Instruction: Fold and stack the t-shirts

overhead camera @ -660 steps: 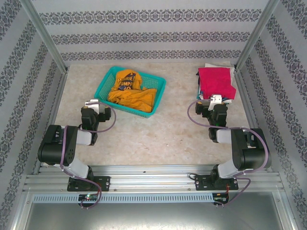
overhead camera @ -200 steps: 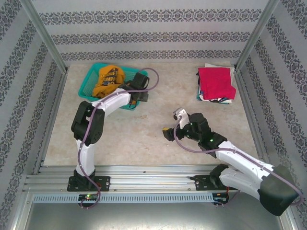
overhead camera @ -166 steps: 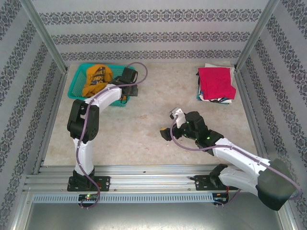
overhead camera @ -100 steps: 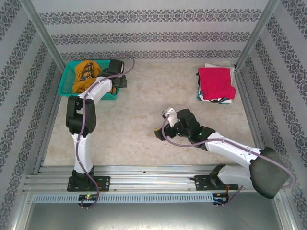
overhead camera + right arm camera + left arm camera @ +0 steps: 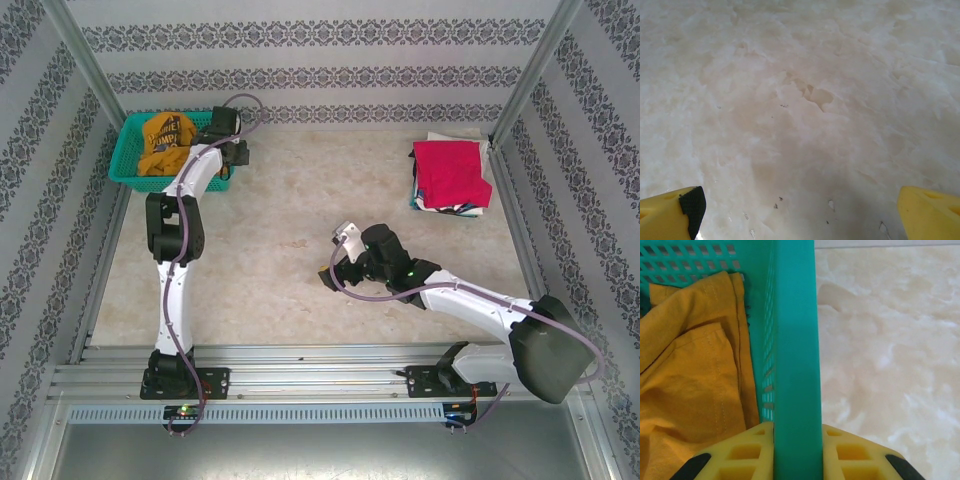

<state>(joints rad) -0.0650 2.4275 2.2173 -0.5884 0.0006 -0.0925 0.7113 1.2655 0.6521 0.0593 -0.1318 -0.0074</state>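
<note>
A mustard-orange t-shirt (image 5: 165,140) with dark lettering lies crumpled in the teal mesh basket (image 5: 128,172) at the far left corner. My left gripper (image 5: 222,150) is shut on the basket's right rim (image 5: 795,365), one yellow finger (image 5: 745,455) on each side, the mustard cloth (image 5: 690,380) just inside. A crimson-red t-shirt (image 5: 450,172) lies folded on top of white and dark ones (image 5: 440,207) at the far right. My right gripper (image 5: 330,272) hovers open low over bare table (image 5: 800,125) near the middle, nothing between its fingertips (image 5: 670,215).
Metal frame posts (image 5: 95,80) and patterned walls close in the table on three sides. The basket sits close to the left wall. Marbled tabletop (image 5: 300,200) stretches between basket and shirt stack.
My left arm has dragged the basket with the mustard shirt from the table's back middle to the far left corner. The right gripper has slid left toward the table's middle.
</note>
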